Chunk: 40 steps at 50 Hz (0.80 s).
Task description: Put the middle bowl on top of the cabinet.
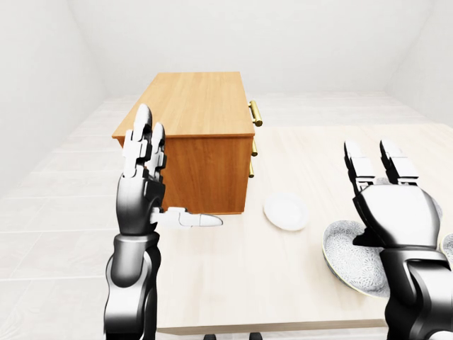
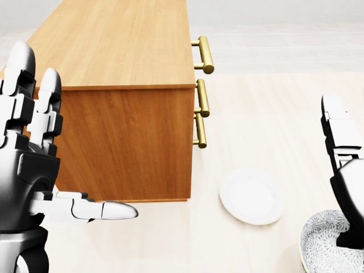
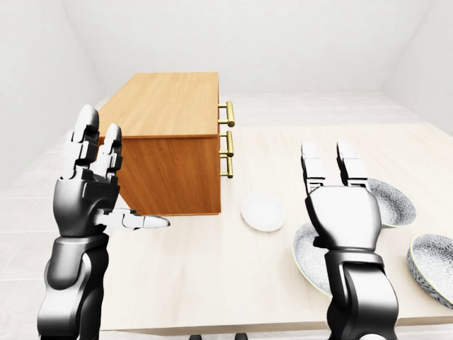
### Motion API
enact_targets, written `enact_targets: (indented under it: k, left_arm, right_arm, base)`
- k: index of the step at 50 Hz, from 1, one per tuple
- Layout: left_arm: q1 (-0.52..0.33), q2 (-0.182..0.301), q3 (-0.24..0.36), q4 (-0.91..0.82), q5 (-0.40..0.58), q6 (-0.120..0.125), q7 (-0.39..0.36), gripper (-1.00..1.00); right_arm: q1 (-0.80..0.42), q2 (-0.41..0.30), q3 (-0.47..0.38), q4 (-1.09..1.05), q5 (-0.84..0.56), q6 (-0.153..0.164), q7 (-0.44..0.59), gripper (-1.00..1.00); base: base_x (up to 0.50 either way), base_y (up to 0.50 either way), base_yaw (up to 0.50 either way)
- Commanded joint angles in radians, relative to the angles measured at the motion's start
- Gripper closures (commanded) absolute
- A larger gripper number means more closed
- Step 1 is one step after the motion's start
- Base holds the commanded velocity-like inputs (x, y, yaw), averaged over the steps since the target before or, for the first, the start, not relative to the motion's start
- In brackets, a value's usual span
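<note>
Three grey patterned bowls lie on the table at the right of the right-eye view: one nearest the plate, one higher up, one at the right edge. My right hand is open, fingers pointing up, and it hangs over the first bowl, hiding part of it. This hand touches no bowl. At the left, my left hand is open with its thumb stretched out beside the wooden cabinet. The cabinet's top is bare.
A white plate lies between the cabinet and the bowls. Brass handles stick out of the cabinet's right side. The table's near edge runs along the bottom of the eye views.
</note>
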Motion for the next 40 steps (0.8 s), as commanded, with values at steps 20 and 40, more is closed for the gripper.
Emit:
enact_targets:
  k: [20,40]
  left_arm:
    - [0.027,-0.008,-0.013,0.01,0.008,0.0,0.01,-1.0]
    - [0.024,-0.004,-0.005,0.007,0.014,0.0,0.012,-1.0]
  right_arm:
    - [0.194,0.096,-0.098,0.005,0.001,0.0,-0.142,-1.0]
    - [0.283,0.155,-0.184,-0.01,0.0,0.0,-0.201,-1.0]
  base:
    - [0.0,0.0,0.0]
    - [0.0,0.0,0.0]
